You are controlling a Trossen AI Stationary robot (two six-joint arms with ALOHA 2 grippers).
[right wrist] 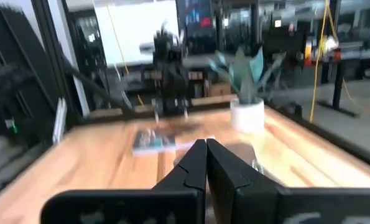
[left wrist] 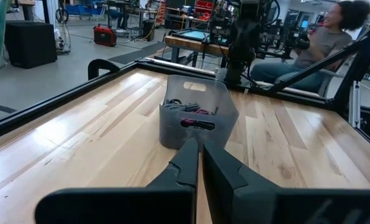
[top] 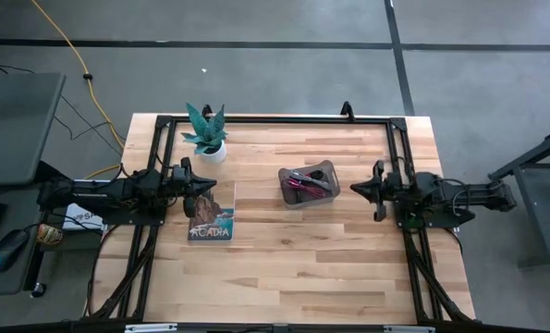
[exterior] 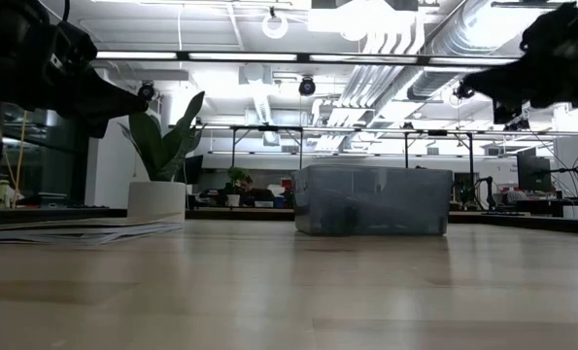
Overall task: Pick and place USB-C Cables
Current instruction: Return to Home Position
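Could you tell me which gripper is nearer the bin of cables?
The right gripper: it hangs just beside the grey bin, while the left gripper is farther off, above the book.

Worktop [top: 293, 268]: pale blond wood, plank stripes w/ darker grain; black frame [top: 275, 117] round it. Bin [left wrist: 186, 138]: smoky see-thru grey. USB-C Cables [top: 302, 182] inside bin: dark red/pink, black, silver-grey. Plant [top: 205, 128], left-arm side of bin: teal-green leaves w/ paler streaks, white pot [top: 213, 154]. Book [top: 211, 218], same side of bin: teal cover, brown pic, white lettering. Left end effector [left wrist: 199, 144] & right end effector [right wrist: 205, 143], either side of bin: black. Floor [top: 256, 74] beyond bin: grey w/ dark lines; cord [top: 71, 51] yellow
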